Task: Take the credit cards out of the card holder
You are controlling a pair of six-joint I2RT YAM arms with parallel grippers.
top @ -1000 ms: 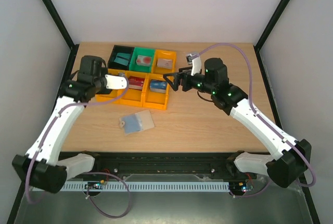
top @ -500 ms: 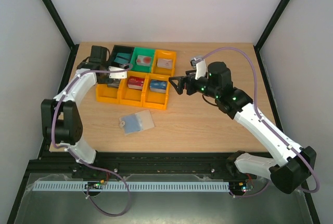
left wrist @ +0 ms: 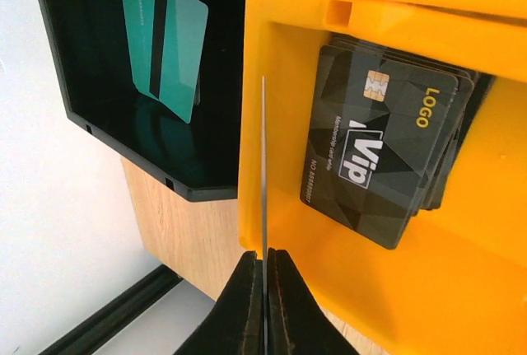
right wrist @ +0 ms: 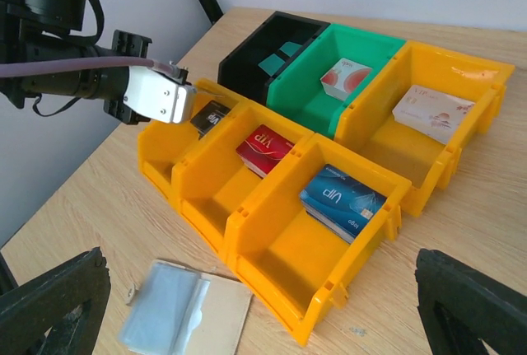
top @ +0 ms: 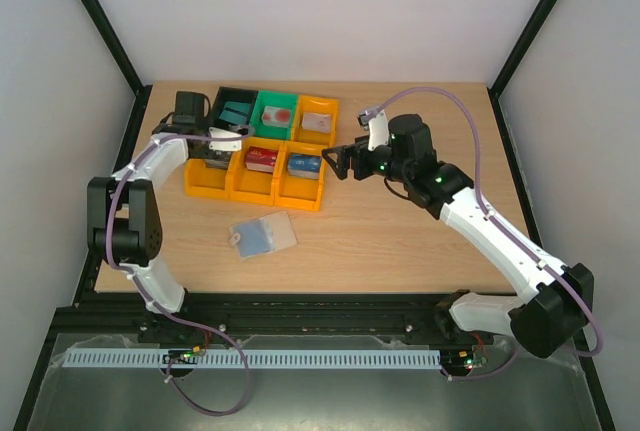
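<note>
From above: hangs the left end effector point(top: 213, 147) over the near-left orange bin point(top: 195, 189). Spreads the right end effector point(top: 337, 160) wide, holding nothing, just right of the bins. Finds the holder point(top: 262, 236) open flat on the bench point(top: 400, 241), nearer than the bins, between both arms.

At the left wrist: pinches a card point(left wrist: 263, 165) edge-on, long axis straight out from the fingertips, black cards point(left wrist: 375, 157) just beside it in the same bin. Probably calls for a plain release.

At the right wrist: shows the holder point(right wrist: 185, 310) low and left, long axis across. Cannot tell if cards remain inside.
</note>
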